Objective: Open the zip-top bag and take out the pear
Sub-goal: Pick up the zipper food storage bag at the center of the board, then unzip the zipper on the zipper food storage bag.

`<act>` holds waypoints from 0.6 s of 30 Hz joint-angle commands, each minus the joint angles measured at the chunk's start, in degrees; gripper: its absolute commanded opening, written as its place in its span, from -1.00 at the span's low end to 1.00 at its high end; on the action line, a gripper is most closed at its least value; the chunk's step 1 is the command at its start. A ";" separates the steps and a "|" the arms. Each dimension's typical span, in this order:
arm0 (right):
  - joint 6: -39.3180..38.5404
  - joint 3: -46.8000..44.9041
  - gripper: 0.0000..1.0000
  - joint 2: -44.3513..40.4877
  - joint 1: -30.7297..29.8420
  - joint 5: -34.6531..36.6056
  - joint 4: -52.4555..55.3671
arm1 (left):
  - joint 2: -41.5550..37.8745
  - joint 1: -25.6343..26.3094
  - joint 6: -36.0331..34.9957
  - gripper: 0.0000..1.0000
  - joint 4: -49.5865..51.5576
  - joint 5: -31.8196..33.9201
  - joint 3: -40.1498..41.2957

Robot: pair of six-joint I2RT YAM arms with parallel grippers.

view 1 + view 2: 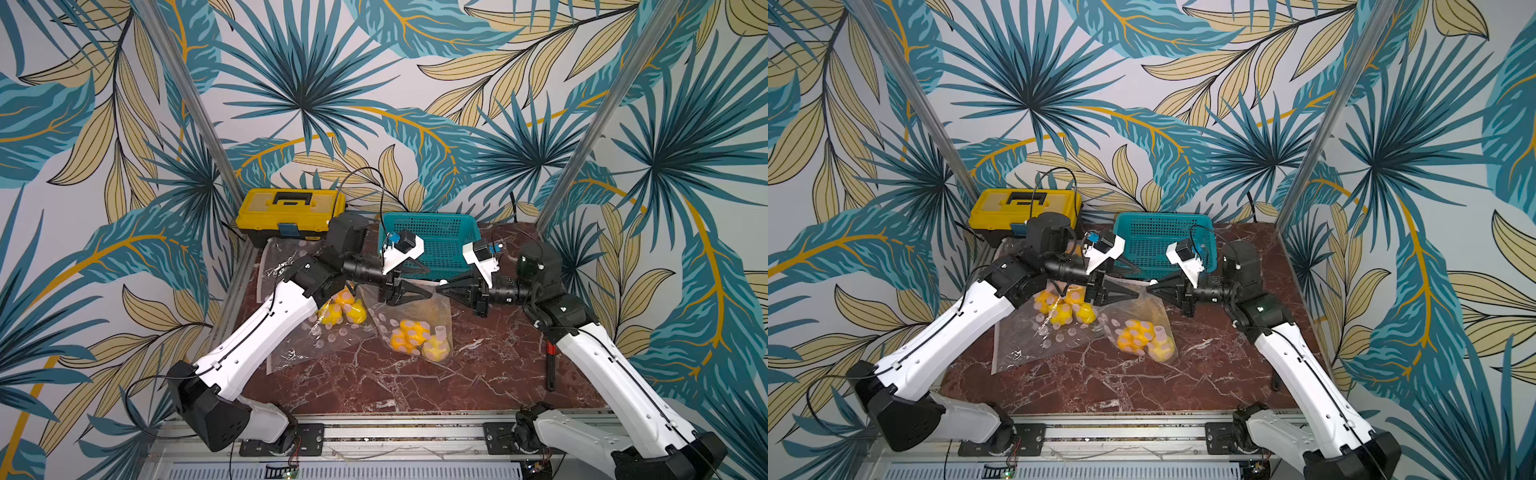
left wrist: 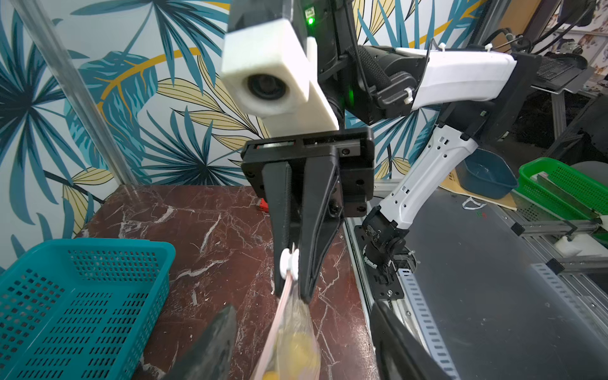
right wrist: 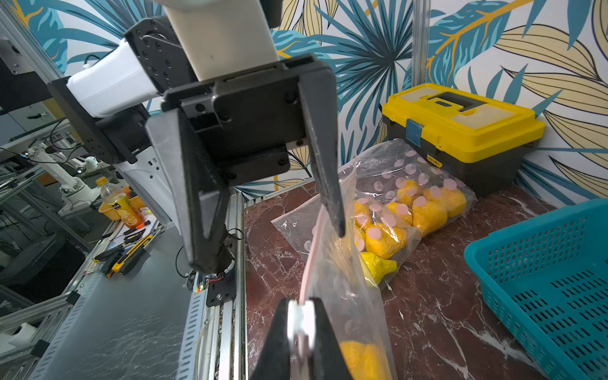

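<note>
Over a marble table (image 1: 415, 386), a clear zip-top bag (image 1: 415, 320) is strung between two grippers facing tip to tip. The right gripper (image 1: 441, 287) is clenched on the white slider (image 2: 289, 263) at one end of the pink zip strip (image 3: 312, 250). The left gripper (image 1: 427, 294) stands released, its jaws spread wide in the right wrist view, with one finger (image 3: 329, 190) just beside the bag's top edge and the other well clear of it. The pear (image 1: 435, 351), seemingly the paler yellow piece, sits at the bottom of the bag next to deeper yellow fruit (image 1: 409, 336), and the load appears to rest on the table below the grippers. How far the zip is undone cannot be told. The film looks thin, limp and slippery, likely to fold or slide out of a loose pinch, so the sound hold for the left gripper is the stiffer strip at the mouth, near the slider, not the loose wall. The pear looks light and firm, and rounded enough to roll, so it would best be taken across its wider body once the mouth gapes. A second bag (image 1: 316, 340) of fruit lies beside, with a basket (image 1: 440, 237) and a toolbox (image 1: 291, 212) at the back
</note>
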State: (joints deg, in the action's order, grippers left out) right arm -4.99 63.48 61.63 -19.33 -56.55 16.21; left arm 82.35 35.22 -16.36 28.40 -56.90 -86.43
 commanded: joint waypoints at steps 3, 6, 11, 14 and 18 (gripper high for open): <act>-1.88 1.76 -0.91 0.02 -0.53 -0.54 2.58 | 2.70 0.29 -1.56 -0.03 0.60 -4.49 -0.16; -2.71 1.47 -0.86 -0.71 -0.53 0.08 2.91 | 1.90 0.26 -1.90 -0.37 0.60 -3.06 1.37; -2.25 0.10 -0.71 -1.71 -0.51 2.11 1.30 | 0.83 0.21 -1.83 -0.89 0.60 -0.40 2.49; -2.04 -1.59 -0.30 -2.03 -0.53 2.40 -0.63 | 0.37 0.26 -1.75 -1.00 0.60 -0.81 2.84; -2.89 -4.24 -0.10 -2.66 -0.53 1.88 -3.11 | -0.27 0.19 -1.68 -1.00 0.60 -0.79 3.44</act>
State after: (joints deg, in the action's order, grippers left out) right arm -7.05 61.52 59.72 -19.59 -54.85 15.73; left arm 84.07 35.22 -17.67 28.97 -57.67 -83.70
